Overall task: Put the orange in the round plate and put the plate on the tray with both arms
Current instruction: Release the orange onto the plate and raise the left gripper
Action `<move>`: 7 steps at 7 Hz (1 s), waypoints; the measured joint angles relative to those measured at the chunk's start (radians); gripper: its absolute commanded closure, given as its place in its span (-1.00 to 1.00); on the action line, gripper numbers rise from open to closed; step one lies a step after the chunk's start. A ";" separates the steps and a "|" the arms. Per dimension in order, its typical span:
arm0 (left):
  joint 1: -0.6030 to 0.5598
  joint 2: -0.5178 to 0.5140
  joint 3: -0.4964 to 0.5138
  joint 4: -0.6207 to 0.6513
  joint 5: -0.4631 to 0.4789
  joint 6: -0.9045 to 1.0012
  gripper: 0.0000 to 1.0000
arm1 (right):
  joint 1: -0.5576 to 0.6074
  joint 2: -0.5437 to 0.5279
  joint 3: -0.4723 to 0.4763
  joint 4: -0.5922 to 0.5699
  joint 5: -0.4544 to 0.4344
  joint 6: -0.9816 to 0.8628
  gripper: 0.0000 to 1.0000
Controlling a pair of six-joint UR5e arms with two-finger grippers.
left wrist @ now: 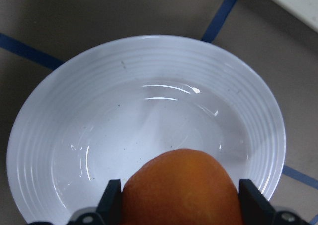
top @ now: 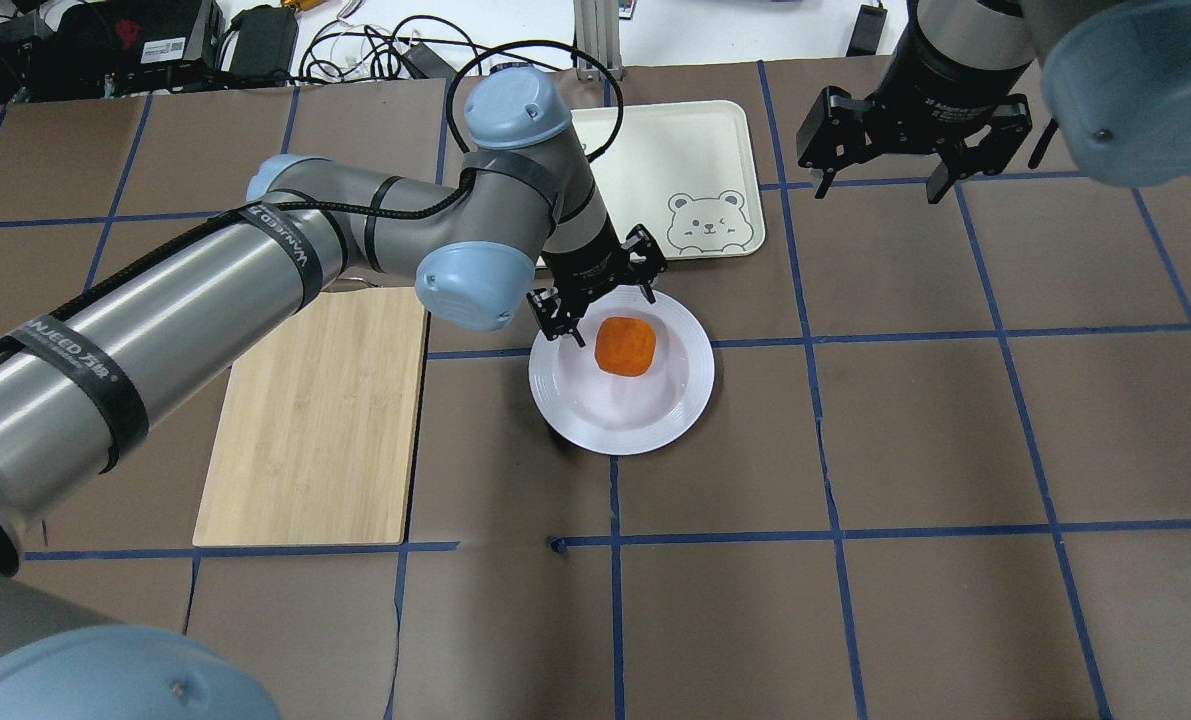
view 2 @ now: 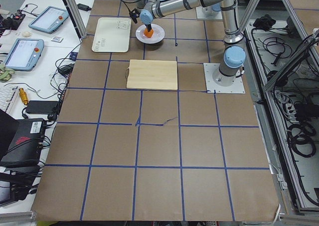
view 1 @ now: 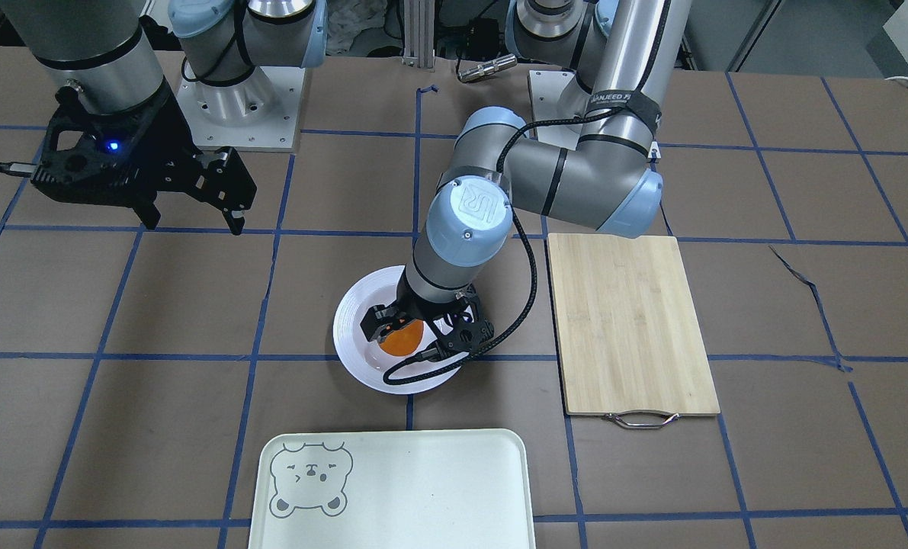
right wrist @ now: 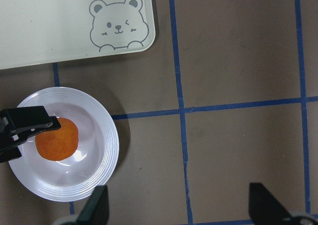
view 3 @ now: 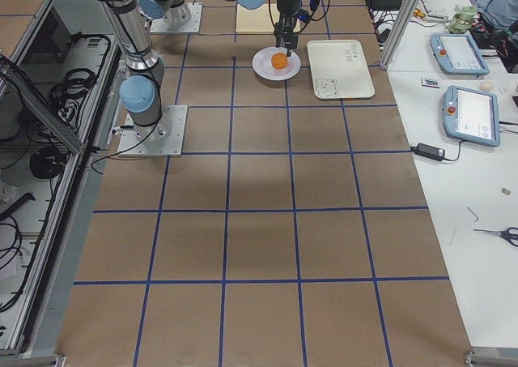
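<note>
The orange [view 1: 402, 341] sits low over the sunken centre of the round plate [view 1: 353, 320], and my left gripper [view 1: 417, 329] is opening around it. In the left wrist view the orange [left wrist: 181, 185] fills the gap between both fingers, with the plate [left wrist: 149, 86] right beneath; I cannot tell whether the fruit touches it. The tray [top: 675, 150] lies just beyond the plate [top: 645, 410], bear face at its near corner. My right gripper [top: 880, 188] hangs open and holds nothing, well to the right of the plate and above the table.
A bamboo cutting board [top: 325, 420] with a metal handle lies under the left arm's forearm, beside the plate. Brown mats with blue tape lines cover the table. Cables and boxes line the far edge.
</note>
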 measured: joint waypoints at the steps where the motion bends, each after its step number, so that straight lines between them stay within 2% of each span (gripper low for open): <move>1: 0.012 0.026 0.015 -0.029 0.019 0.033 -1.00 | -0.001 0.000 0.000 0.000 0.000 0.000 -1.00; 2: 0.028 0.052 0.030 -0.064 0.039 0.069 -1.00 | -0.002 0.002 -0.001 -0.002 0.000 0.000 -1.00; 4: 0.090 0.108 0.058 -0.154 0.148 0.189 -1.00 | -0.010 0.011 -0.002 -0.013 0.022 0.003 -1.00; 7: 0.276 0.177 0.094 -0.252 0.277 0.467 -1.00 | -0.042 0.106 0.010 -0.090 0.128 0.004 -1.00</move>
